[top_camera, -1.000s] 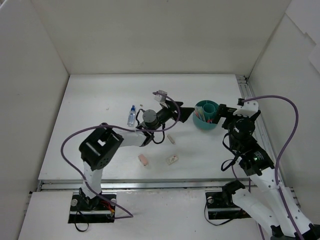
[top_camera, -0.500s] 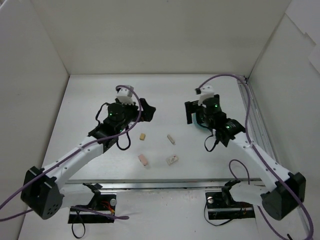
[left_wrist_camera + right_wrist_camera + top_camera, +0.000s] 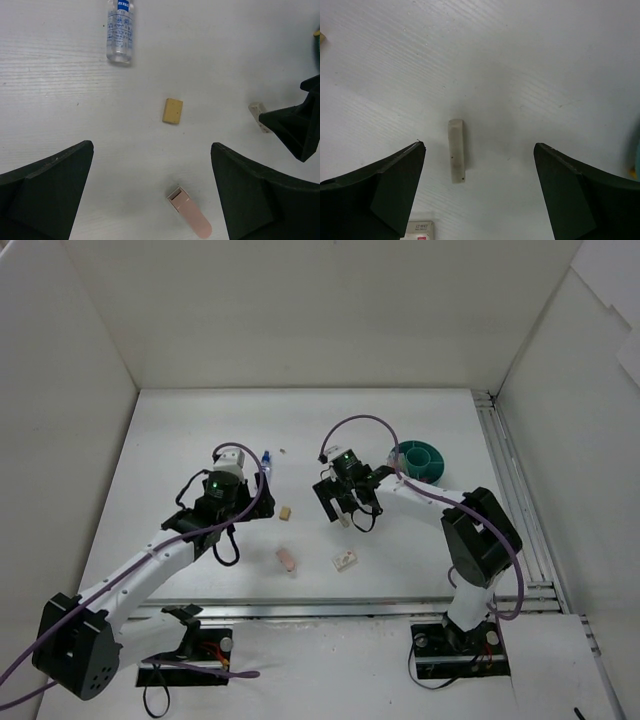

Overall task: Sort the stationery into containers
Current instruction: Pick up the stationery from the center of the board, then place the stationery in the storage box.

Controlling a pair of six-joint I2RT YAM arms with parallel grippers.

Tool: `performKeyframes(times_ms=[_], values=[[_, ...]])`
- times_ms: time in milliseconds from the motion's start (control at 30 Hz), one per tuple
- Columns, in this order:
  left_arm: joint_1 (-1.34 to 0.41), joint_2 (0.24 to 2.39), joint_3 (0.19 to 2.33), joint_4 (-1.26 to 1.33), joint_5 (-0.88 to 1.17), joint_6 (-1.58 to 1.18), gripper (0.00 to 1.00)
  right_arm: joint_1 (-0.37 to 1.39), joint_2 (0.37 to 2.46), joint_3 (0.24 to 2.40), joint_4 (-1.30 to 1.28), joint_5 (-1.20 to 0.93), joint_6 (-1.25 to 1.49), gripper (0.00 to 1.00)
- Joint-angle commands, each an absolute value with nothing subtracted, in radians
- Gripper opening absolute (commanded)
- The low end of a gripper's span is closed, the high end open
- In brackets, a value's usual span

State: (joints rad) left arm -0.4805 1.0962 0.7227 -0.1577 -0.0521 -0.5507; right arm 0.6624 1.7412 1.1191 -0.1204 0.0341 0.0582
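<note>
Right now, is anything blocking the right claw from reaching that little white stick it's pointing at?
Nothing visible does. The white stick lies alone on the bare table, between the fingers of the open right gripper. The nearest other thing, a labelled eraser, lies apart from it at the wrist view's lower edge.

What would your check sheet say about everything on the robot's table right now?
Surface: white table, flat, no spills seen.
Job's things: little bottle, tan block, pink eraser, white stick and labelled eraser lie loose on the table; teal bowl stands at the right.
Clutter: one tiny bit near the bottle, too small to name.
Hands: left hand open and empty; right hand open around the white stick, not gripping it.
Cables: purple cables loop over both arms.
Surroundings: white walls; metal rail on the right.
</note>
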Motion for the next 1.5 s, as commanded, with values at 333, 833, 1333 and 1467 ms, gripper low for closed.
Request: performKeyframes(times_ms=[333,833,1333,1467], values=[[-0.46,1.146,0.741,-0.126,-0.04,-0.526,1.0,0.703,1.812,1.144,-0.138,-0.06,0.13,0.16],[-0.469,1.301,0.798,-0.081,0.09,-0.446,1.0,0.443,1.299,1.069,0.078,0.233,0.061,0.0],[-0.497,1.462,0.888,-0.087,0.106,-0.39,1.0,0.206,1.347,0.985,0.273,0.126,0.032,0.01],[-0.506,1.483,0.9,-0.086,0.101,-0.385,1.0,0.203,1.374,0.974,0.311,0.091,0.031,0.02]])
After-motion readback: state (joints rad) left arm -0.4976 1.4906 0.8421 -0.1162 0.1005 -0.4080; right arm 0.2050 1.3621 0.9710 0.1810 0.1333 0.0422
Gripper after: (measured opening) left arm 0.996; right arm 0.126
